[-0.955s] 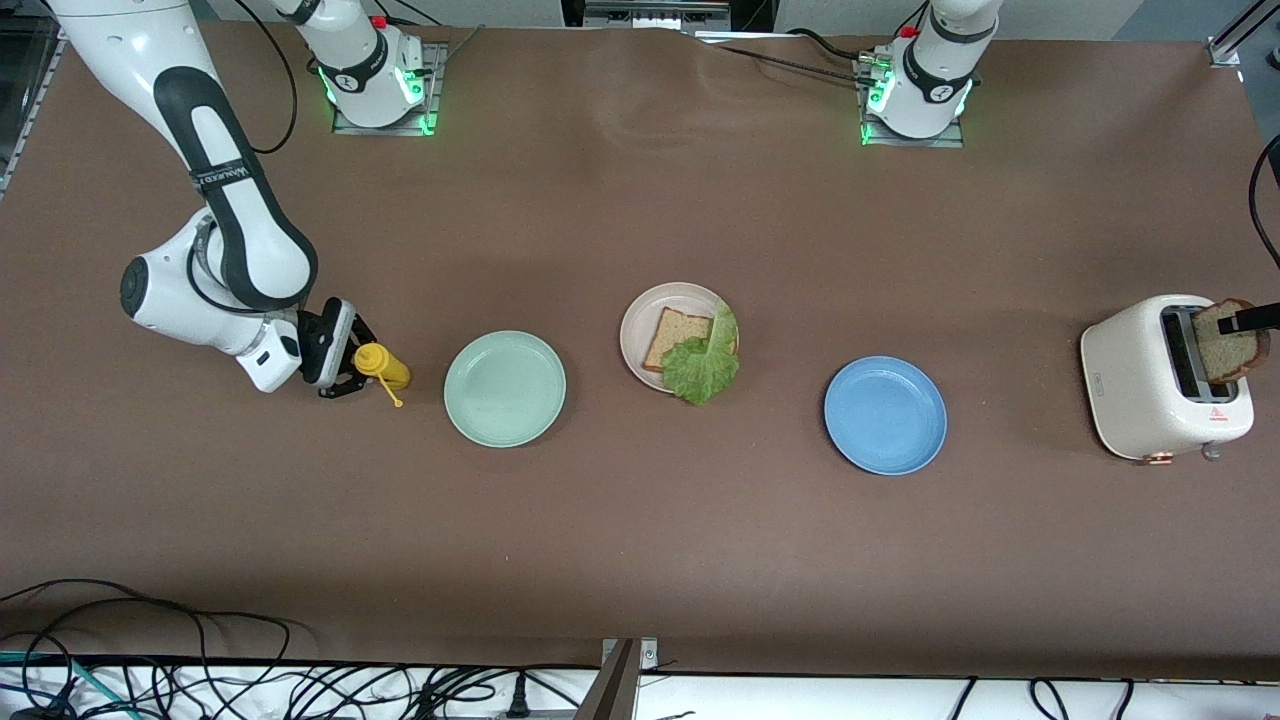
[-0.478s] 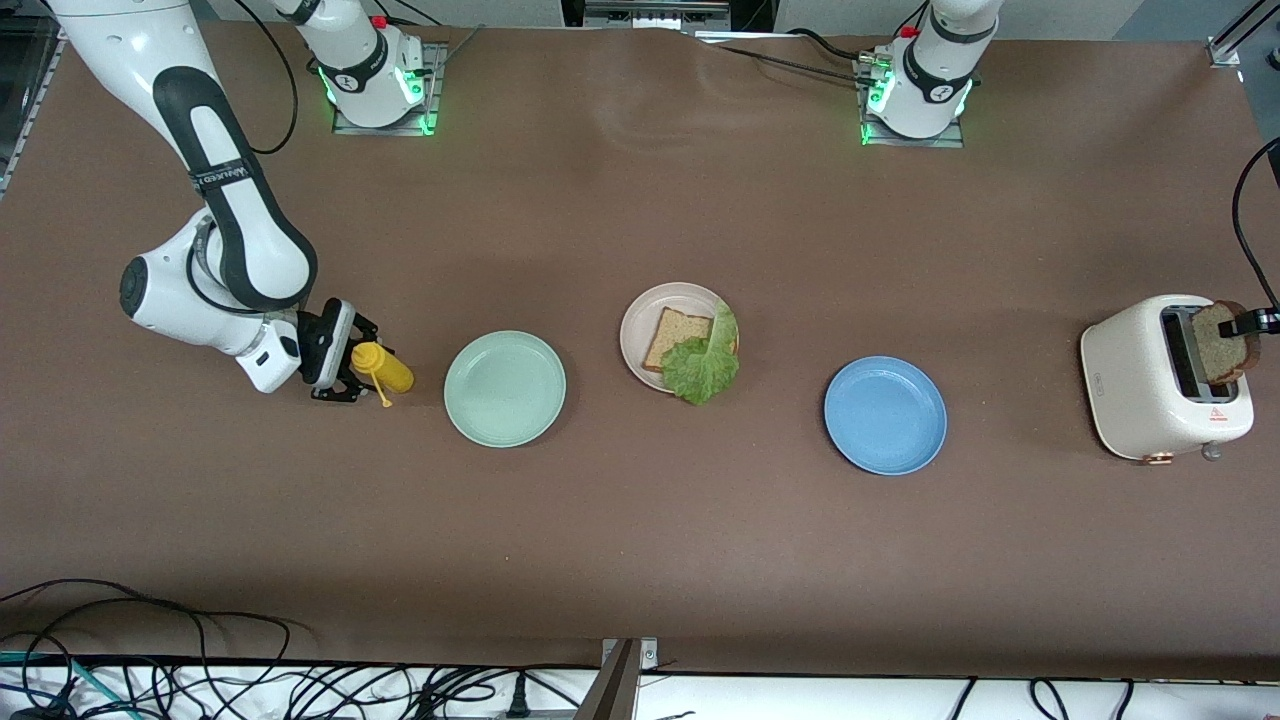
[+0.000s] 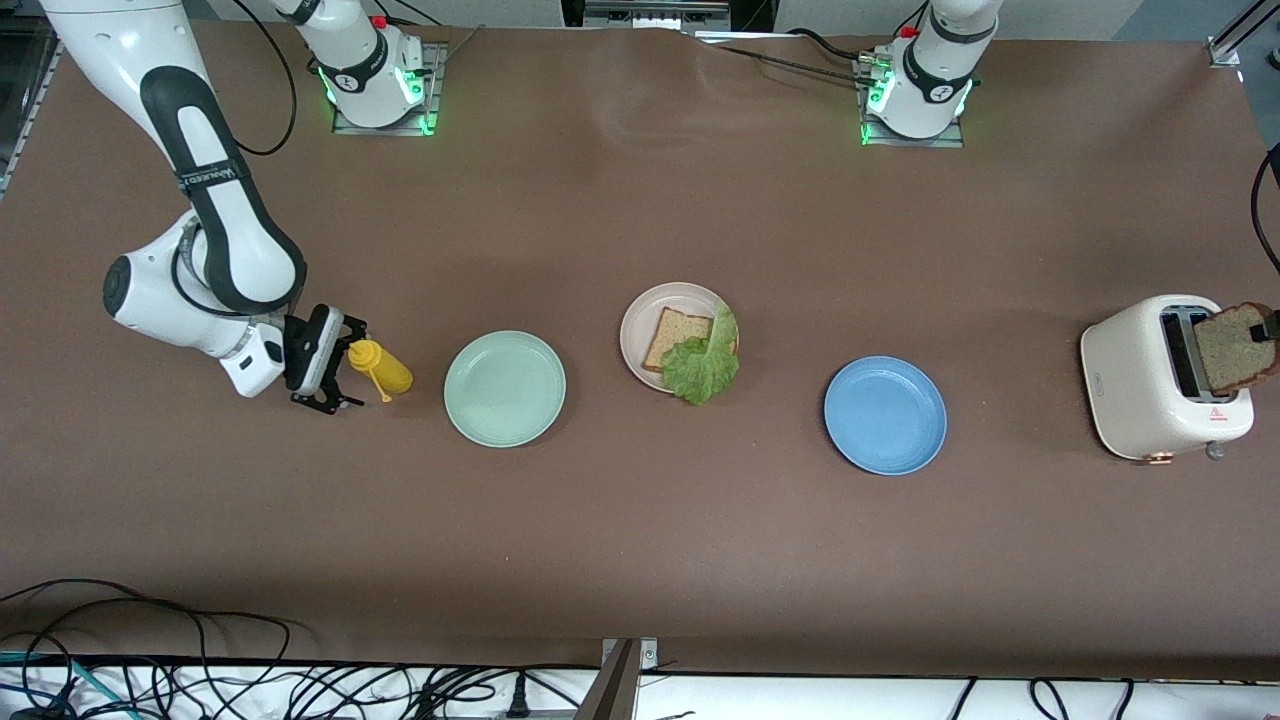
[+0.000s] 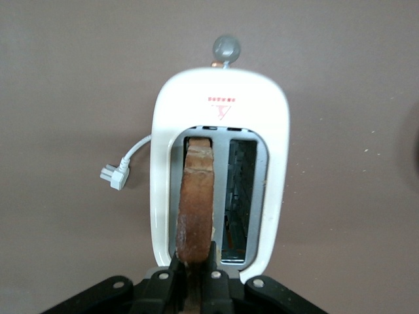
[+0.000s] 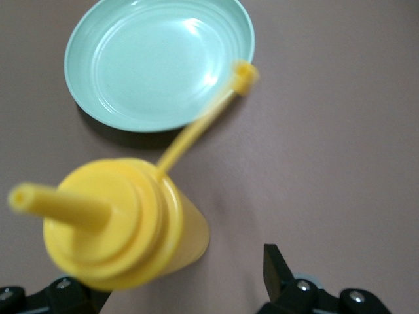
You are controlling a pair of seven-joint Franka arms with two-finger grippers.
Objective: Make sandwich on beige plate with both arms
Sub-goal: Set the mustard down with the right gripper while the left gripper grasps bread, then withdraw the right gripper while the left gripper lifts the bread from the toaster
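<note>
The beige plate (image 3: 640, 312) sits mid-table with one brown bread slice (image 3: 672, 336) on it. A green lettuce leaf (image 3: 703, 366) lies over that slice and hangs past the plate's rim. My left gripper (image 3: 1270, 327) (image 4: 194, 278) is over the white toaster (image 3: 1135, 380) (image 4: 163, 144), shut on the top edge of a second bread slice (image 3: 1232, 348) (image 4: 196, 196) that rises partly out of a slot. My right gripper (image 3: 335, 375) (image 5: 177, 281) stands open just beside a yellow squeeze bottle (image 3: 382, 368) (image 5: 124, 222) at the right arm's end of the table, holding nothing.
A mint-green plate (image 3: 505, 388) (image 5: 157, 59) lies between the yellow bottle and the beige plate. A blue plate (image 3: 885, 415) lies between the beige plate and the toaster. The toaster's cord and plug (image 4: 118, 171) trail on the table beside it.
My right gripper opened, let go of the yellow bottle and drew back from it. My left gripper shut on the bread slice in the toaster and raised it a little.
</note>
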